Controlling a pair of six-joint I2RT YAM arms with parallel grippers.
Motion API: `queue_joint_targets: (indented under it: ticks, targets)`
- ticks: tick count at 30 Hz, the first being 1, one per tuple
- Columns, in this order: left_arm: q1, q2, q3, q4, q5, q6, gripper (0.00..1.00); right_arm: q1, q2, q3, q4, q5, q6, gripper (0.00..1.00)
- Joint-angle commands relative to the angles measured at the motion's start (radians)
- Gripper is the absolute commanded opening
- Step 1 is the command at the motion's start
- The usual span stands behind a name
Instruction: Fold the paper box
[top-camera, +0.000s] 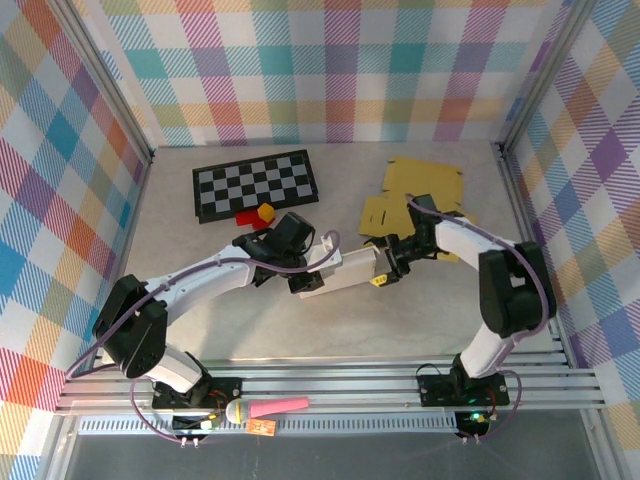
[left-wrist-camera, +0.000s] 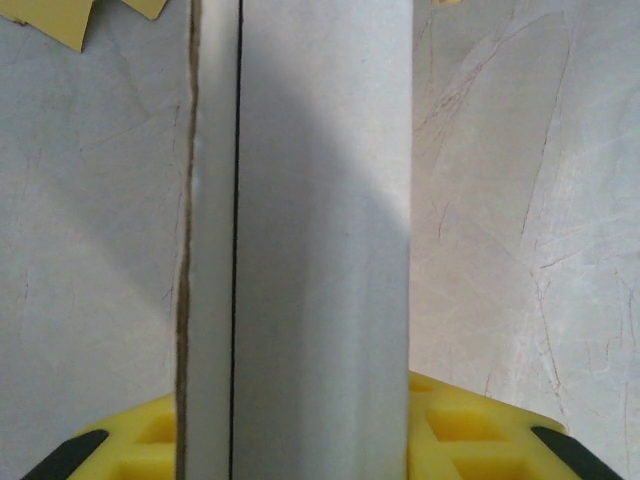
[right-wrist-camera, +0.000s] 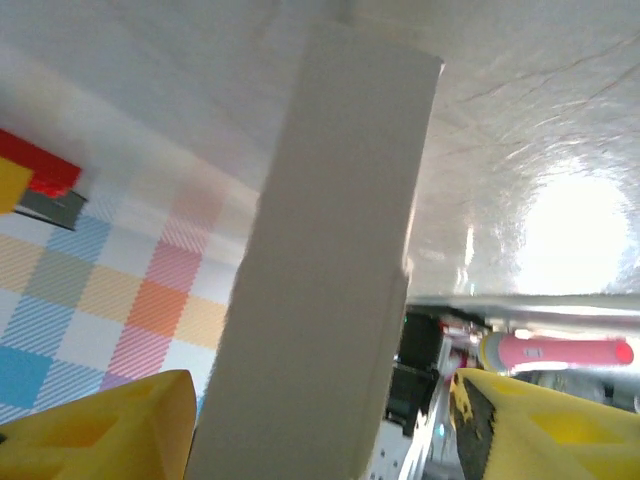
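I see the paper box (top-camera: 340, 268) at the middle of the table (top-camera: 250, 335), long axis arm to arm — left gripper (top-camera: 296, 281) clamping one end, right gripper (top-camera: 386, 272) loosely straddling the other.

Left claw (top-camera: 302, 282) clamped; right claw (top-camera: 384, 274) parted.

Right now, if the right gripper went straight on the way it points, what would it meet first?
The box: it already stands between the jaws of the right gripper, so contact would likely come almost at once.
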Motion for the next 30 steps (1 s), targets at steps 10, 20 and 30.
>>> queue_joint_targets:
  ticks: [10, 20, 30]
  targets:
    - [0.013, 0.03, 0.031, -0.035, 0.041, -0.038, 0.34, 0.172, -0.518, -0.055, -0.092, 0.682, -0.029, 0.55]
    - [0.012, 0.055, 0.067, -0.07, 0.045, -0.04, 0.34, 0.434, -0.492, -0.162, 0.232, 0.837, 0.069, 0.51]
    - [0.013, 0.074, 0.087, -0.084, 0.041, -0.04, 0.35, 0.443, -0.387, -0.146, 0.268, 0.803, 0.09, 0.45]
